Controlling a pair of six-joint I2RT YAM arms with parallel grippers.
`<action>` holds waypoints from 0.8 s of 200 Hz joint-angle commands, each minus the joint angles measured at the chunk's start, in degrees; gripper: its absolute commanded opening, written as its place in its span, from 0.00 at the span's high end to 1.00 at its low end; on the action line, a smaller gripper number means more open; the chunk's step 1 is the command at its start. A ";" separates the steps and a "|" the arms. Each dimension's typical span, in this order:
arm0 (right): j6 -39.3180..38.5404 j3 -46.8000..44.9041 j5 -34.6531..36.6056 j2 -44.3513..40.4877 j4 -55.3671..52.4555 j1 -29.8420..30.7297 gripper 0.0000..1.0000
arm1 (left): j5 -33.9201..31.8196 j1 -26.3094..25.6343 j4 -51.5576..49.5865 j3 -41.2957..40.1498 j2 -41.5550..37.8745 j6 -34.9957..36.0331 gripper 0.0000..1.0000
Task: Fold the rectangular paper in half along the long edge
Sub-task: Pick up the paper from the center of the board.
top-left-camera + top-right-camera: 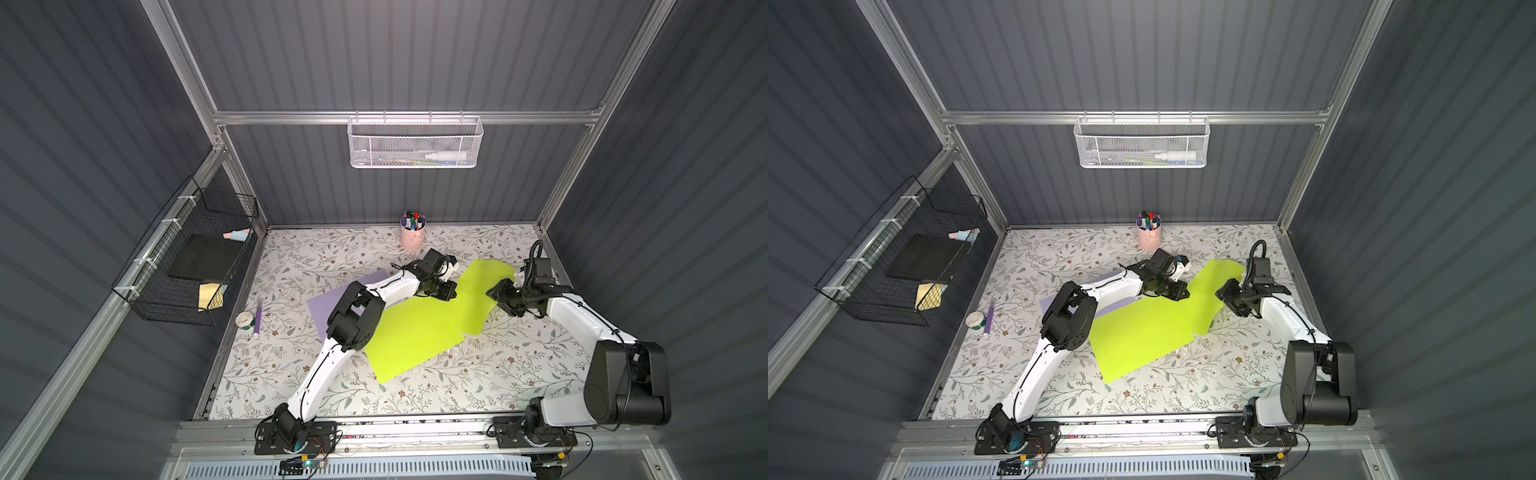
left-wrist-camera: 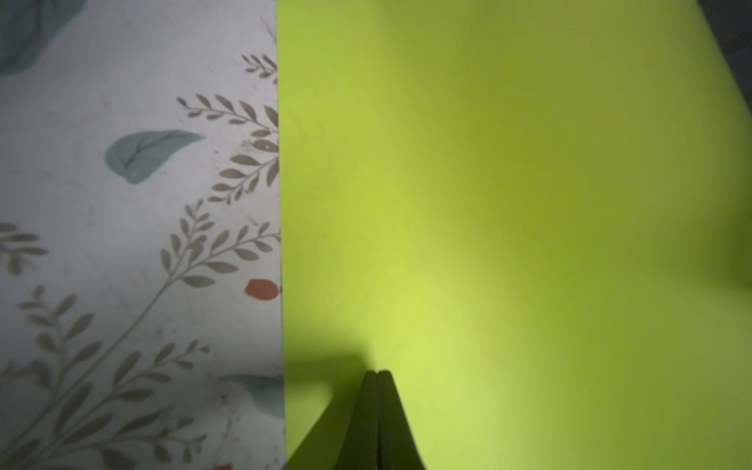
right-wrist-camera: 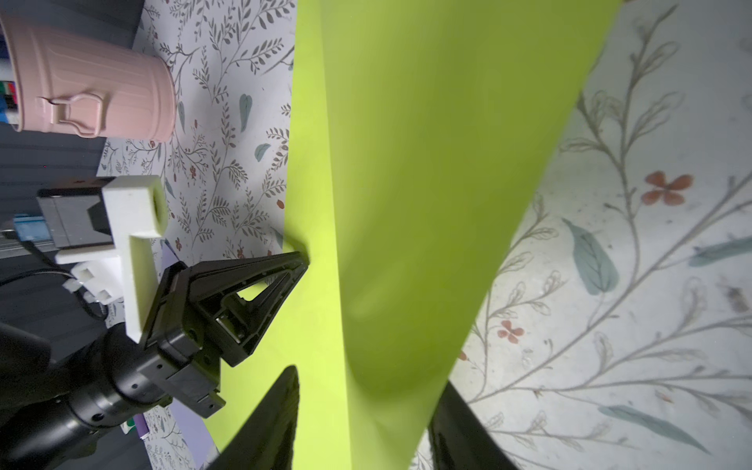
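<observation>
The lime-green rectangular paper (image 1: pixel 419 332) (image 1: pixel 1142 336) lies slanted across the middle of the floral table. Its far right part curls up off the surface. My left gripper (image 1: pixel 445 293) (image 2: pixel 378 371) is shut, and its tips press down on the flat paper (image 2: pixel 508 203) close to its far edge. In the right wrist view the left gripper (image 3: pixel 303 258) shows as a black wedge on the sheet. My right gripper (image 1: pixel 495 293) (image 3: pixel 370 376) is open. Its fingers stand on either side of the raised curl of paper (image 3: pixel 427 162).
A purple sheet (image 1: pixel 328 299) lies partly under the green paper and the left arm. A pink cup of markers (image 1: pixel 412 237) stands at the back. A tape roll (image 1: pixel 244 319) and a purple pen (image 1: pixel 257 318) lie at the left. Wire baskets (image 1: pixel 187 270) (image 1: pixel 413 143) hang on the walls.
</observation>
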 commanded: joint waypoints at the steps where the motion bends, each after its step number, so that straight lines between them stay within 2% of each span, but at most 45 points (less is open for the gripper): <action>1: 1.49 -0.86 2.70 0.60 -0.88 0.05 0.53 | -2.26 0.03 -8.58 -3.09 3.14 0.52 0.94; 42: 1.59 -0.95 5.50 0.46 -1.64 0.06 0.62 | -2.37 0.03 -8.50 -3.69 3.06 0.70 0.94; 72: 0.89 -0.96 6.44 2.21 -1.53 -0.01 0.73 | -2.23 0.03 -8.41 -3.65 3.10 0.70 0.94; 99: 0.90 -0.80 6.92 4.35 -1.21 -0.05 0.76 | -2.29 0.03 -8.41 -3.83 2.98 0.79 0.94; 125: 1.15 -0.78 7.29 6.12 -1.10 0.03 0.84 | -2.26 0.03 -8.36 -3.93 2.93 0.79 0.94; 160: 2.00 -1.39 9.11 5.54 -1.75 -0.03 0.89 | -2.52 0.05 -8.49 -4.19 2.73 0.79 0.94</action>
